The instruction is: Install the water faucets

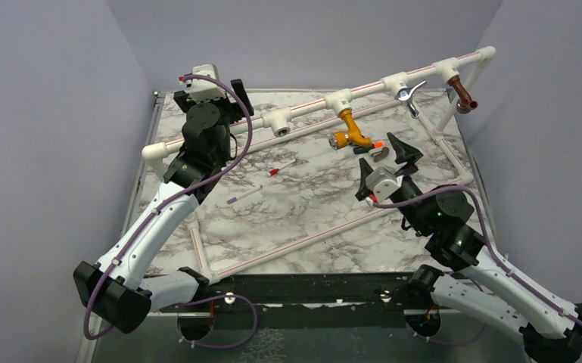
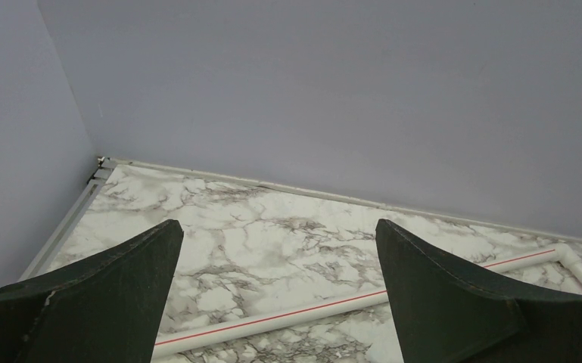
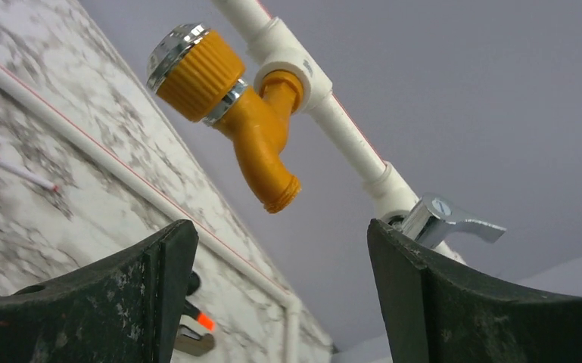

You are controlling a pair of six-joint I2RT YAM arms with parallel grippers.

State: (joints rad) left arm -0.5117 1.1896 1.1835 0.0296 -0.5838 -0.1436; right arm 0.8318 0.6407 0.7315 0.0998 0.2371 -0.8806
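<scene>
Where the mustard-yellow faucet (image 3: 250, 128) hangs from its tee (image 3: 295, 64) near the far edge, its spout points sideways to the right. Left gripper (image 2: 278, 223) and right gripper (image 3: 280, 223): fingers apart, empty.

Left arm (image 1: 147, 231) and right arm (image 1: 499, 287) in white shells, chunky black joints and bases, thin purple cables (image 1: 250, 130) running along each, white camera boxes (image 1: 206, 82) at the wrists, left tool (image 2: 278, 227) and right tool (image 3: 280, 224) with dark, scuffed, wedge-shaped fingers (image 2: 106, 302)
</scene>
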